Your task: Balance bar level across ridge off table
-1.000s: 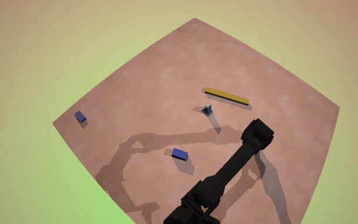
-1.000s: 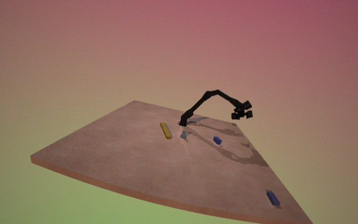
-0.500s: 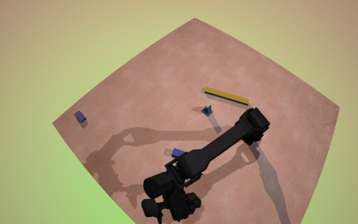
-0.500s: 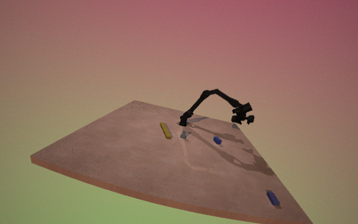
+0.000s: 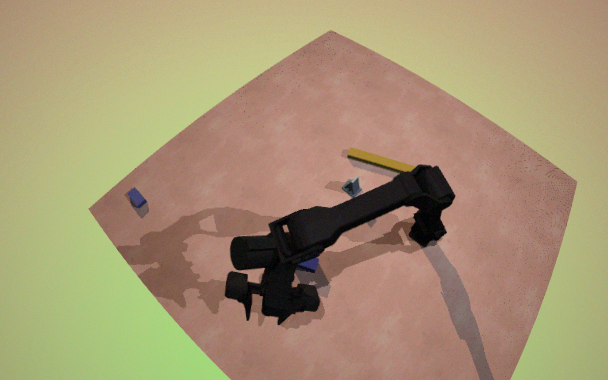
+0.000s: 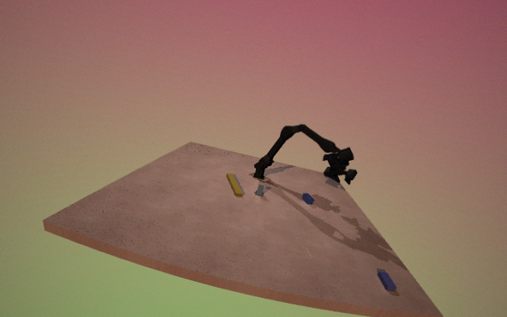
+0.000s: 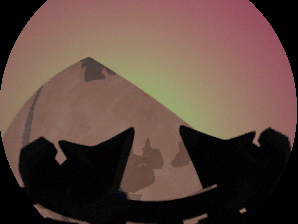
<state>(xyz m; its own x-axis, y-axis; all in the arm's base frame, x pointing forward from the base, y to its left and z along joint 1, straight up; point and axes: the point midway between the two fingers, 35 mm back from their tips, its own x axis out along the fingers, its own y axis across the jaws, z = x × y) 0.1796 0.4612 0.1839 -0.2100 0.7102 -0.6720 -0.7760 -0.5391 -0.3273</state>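
Observation:
The yellow bar lies flat on the table, far from my fingers. The small grey ridge stands next to it, apart from the bar. My gripper is open and empty. It hangs above the table near one edge, well away from both the bar and the ridge. In the wrist view I see only the two finger tips, bare table with shadows and the table's far corner; neither bar nor ridge shows there.
One blue block lies under my arm, partly hidden in the top view. A second blue block lies near a far table corner. The arm's base stands close to the bar's end.

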